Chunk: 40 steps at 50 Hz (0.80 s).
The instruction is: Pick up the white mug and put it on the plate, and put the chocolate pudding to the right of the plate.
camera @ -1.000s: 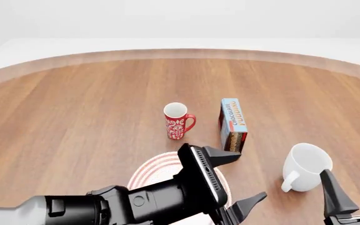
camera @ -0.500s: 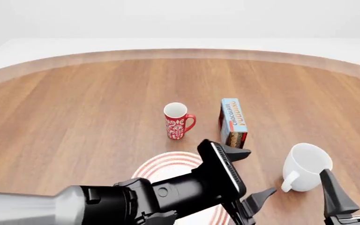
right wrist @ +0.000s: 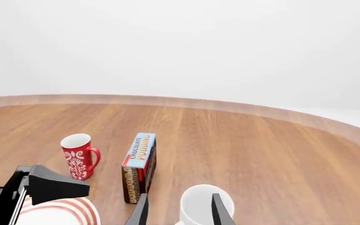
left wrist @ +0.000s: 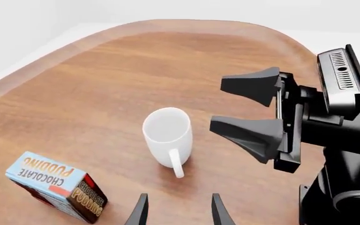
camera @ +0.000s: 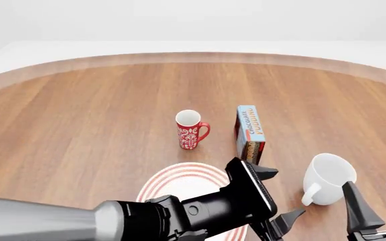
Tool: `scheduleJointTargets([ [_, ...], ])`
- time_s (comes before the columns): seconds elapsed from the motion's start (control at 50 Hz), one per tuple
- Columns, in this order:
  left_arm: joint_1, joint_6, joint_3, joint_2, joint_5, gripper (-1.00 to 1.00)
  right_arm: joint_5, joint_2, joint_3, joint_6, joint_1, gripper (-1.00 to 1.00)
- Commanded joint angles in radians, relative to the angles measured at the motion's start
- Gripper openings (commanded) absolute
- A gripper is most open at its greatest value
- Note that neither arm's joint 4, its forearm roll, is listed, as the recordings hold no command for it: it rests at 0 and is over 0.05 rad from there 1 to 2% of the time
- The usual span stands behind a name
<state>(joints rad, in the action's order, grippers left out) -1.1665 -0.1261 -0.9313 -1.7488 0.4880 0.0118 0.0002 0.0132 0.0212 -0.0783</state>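
- Mug [camera: 328, 177] stands upright just ahead of the left gripper, handle toward it.
- Left gripper [camera: 278, 198] spread, empty; right likewise.

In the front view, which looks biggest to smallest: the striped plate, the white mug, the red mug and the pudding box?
1. the plate, partly hidden by the arm
2. the white mug
3. the chocolate pudding and the red mug: too alike, and farther from the camera

The chocolate pudding [left wrist: 54, 186] is showing the only readable text — orange "CHOCOLATE PUDDING" running along its light-blue face, with "CHOCOLATE PUDDING" repeating on its dark brown end panel — legible in the left wrist view.
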Motion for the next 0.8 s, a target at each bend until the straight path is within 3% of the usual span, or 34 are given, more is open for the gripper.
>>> scheduleJointTargets([
  [0.02, -0.003, 0.019, -0.020, -0.040, 0.009, 1.00, 0.000, 0.000, 0.000, -0.001, -0.001, 1.00],
  [0.8, 0.025, 0.052, -0.124, -0.168, 0.010, 1.00, -0.005, 0.000, 0.001, -0.015, -0.005, 1.00],
])
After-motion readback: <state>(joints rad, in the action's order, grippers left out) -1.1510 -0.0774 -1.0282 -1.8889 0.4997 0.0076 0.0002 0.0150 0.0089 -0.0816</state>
